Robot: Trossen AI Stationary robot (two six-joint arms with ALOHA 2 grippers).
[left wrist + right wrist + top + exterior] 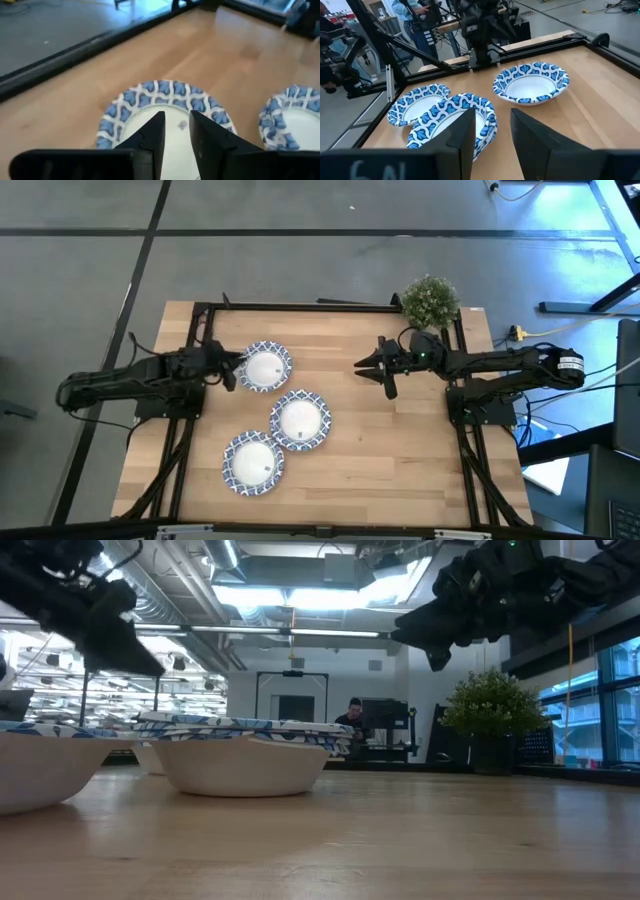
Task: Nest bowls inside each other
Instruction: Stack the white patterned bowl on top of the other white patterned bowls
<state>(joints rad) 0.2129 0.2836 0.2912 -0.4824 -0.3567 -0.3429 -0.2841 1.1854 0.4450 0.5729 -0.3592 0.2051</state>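
- Your left gripper hovers over the far-left bowl, fingers slightly parted, gripping nothing.
- Your right gripper waits far right, fingers apart, empty.

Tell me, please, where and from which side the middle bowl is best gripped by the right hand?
Probably the patterned rim of the middle bowl, on its right edge, which faces the right hand. The bowl sits upright and shallow with a thin flared lip, so one finger inside and one outside should pinch it. That side is bare wood; the lower-left bowl crowds the opposite edge.
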